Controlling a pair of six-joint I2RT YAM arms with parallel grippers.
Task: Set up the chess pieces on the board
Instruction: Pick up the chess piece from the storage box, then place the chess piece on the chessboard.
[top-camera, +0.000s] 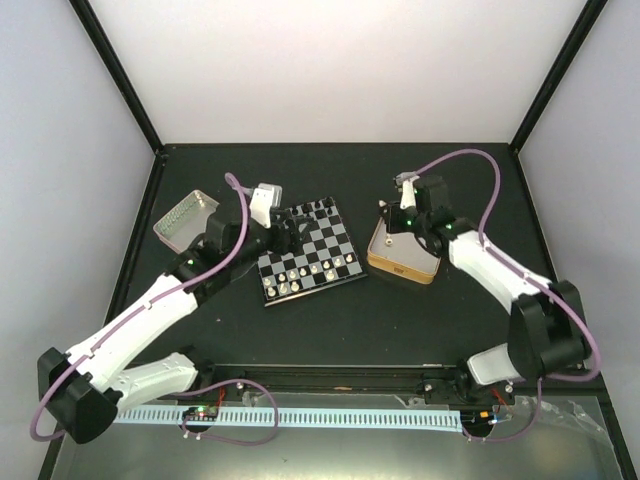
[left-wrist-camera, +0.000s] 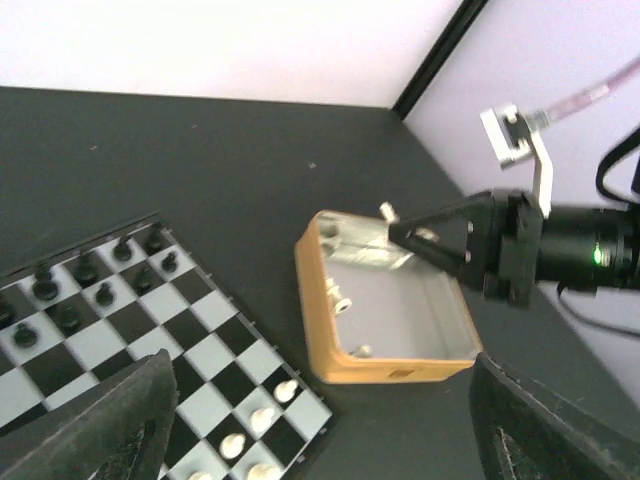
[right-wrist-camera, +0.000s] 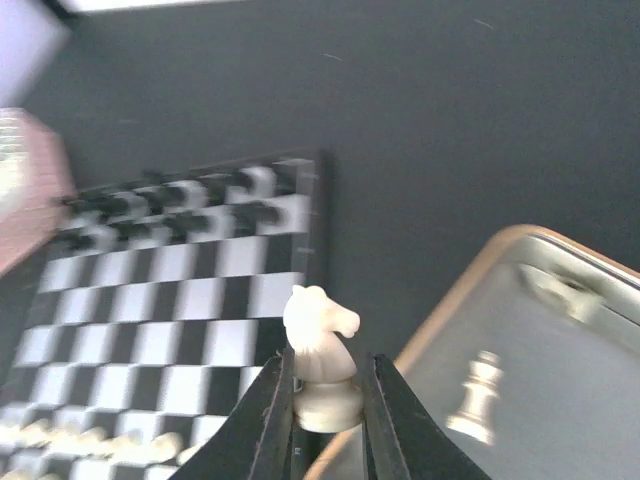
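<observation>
The board (top-camera: 322, 247) lies mid-table, with black chess pieces (top-camera: 315, 212) on its far rows and white ones (top-camera: 300, 280) on its near rows. My right gripper (right-wrist-camera: 325, 400) is shut on a white knight (right-wrist-camera: 320, 345), held upright above the far-left corner of the gold-rimmed tin (right-wrist-camera: 470, 270), beside the board (right-wrist-camera: 170, 300). From the left wrist view, that right gripper (left-wrist-camera: 410, 237) hangs over the tin (left-wrist-camera: 320, 310). My left gripper (left-wrist-camera: 322, 400) is open and empty, above the board's far left.
Loose white pieces (left-wrist-camera: 340, 295) lie inside the gold-rimmed tin (top-camera: 405, 268); one stands upright (right-wrist-camera: 480, 395). A pale silver-pink tin (top-camera: 185, 220) sits left of the board. Dark frame posts and light walls border the table.
</observation>
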